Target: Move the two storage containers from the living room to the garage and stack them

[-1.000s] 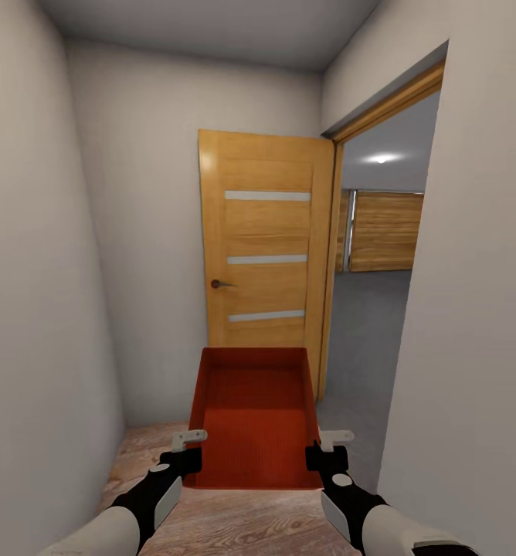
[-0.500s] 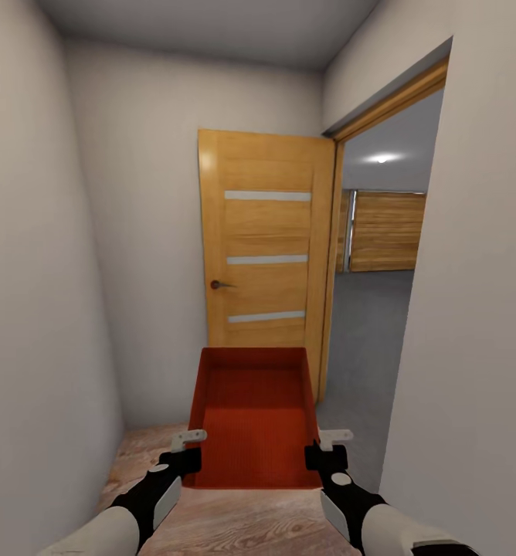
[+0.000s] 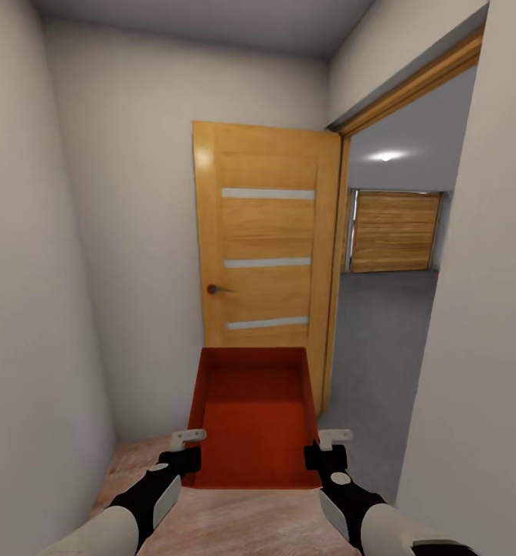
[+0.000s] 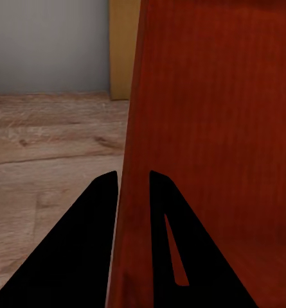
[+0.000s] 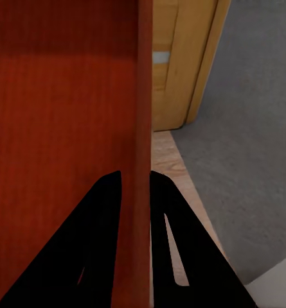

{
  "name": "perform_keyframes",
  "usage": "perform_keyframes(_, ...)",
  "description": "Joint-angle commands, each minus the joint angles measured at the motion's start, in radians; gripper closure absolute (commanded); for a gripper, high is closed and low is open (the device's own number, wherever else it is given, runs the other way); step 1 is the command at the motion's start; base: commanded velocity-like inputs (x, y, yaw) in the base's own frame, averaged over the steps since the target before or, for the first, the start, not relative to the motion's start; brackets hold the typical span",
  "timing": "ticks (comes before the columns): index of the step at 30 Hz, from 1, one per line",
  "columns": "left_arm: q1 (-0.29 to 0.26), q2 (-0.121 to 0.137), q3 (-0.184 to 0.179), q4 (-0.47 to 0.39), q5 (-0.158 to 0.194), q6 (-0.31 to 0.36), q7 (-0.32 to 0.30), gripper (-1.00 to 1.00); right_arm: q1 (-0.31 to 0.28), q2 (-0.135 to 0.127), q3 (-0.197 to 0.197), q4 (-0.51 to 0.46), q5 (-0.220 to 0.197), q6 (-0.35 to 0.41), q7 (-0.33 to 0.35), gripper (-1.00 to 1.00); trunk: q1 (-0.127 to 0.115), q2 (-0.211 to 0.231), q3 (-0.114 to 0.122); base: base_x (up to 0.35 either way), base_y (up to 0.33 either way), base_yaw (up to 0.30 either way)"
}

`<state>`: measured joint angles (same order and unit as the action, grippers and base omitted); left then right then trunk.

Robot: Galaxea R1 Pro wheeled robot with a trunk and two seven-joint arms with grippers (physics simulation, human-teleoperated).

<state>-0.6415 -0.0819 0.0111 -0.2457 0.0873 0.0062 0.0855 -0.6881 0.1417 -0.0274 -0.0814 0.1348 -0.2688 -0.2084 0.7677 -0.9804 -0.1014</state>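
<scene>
One orange-red storage container hangs in front of me above the light wood planks, held level between both arms. My left gripper is shut on its left wall, and my right gripper is shut on its right wall. In the left wrist view the thin wall of the container runs between the black fingers of the gripper. The right wrist view shows the same grip, with the gripper pinching the container. Through the doorway to the right lies the garage with its dark grey floor.
I stand in a narrow hallway between pale walls. An open wooden door is swung back against the far wall just ahead of the container. The door frame and the right wall's edge bound the opening. A wooden slatted panel door closes the garage's far side.
The camera has moved forward and a little to the right: the door looms larger and more of the garage shows. Both grippers keep the same hold on the container.
</scene>
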Motion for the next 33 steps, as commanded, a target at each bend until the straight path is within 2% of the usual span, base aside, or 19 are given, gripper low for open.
perform_keyframes(1, -0.001, 0.006, 0.0, -0.006, 0.003, -0.005, 0.007, 1.0, -0.001, -0.002, 0.003, 0.004, 0.004, -0.001, -0.005, 1.0, 0.001, -0.001, -0.002, 0.321, 0.0, 0.0)
perform_keyframes(10, -0.001, 0.007, -0.003, 0.0, 0.01, -0.016, 0.005, 1.0, 0.0, -0.002, -0.02, 0.005, 0.032, -0.005, -0.005, 1.0, 0.001, -0.001, -0.002, 0.321, 0.0, 0.0)
perform_keyframes(11, -0.001, 0.016, -0.003, -0.016, 0.0, -0.017, 0.008, 1.0, 0.0, -0.002, 0.01, 0.005, -0.034, -0.005, -0.005, 1.0, 0.001, -0.001, -0.002, 0.321, 0.0, 0.0)
perform_keyframes(23, -0.001, 0.016, -0.005, -0.021, -0.001, -0.018, 0.008, 1.0, -0.001, -0.003, 0.01, 0.005, -0.032, -0.006, -0.003, 1.0, 0.001, -0.001, -0.002, 0.32, 0.0, 0.0)
perform_keyframes(33, -0.001, 0.016, -0.006, -0.021, -0.001, -0.019, 0.008, 1.0, 0.0, -0.005, 0.01, 0.005, -0.031, -0.006, -0.002, 1.0, 0.001, -0.001, -0.002, 0.052, 0.0, 0.0)
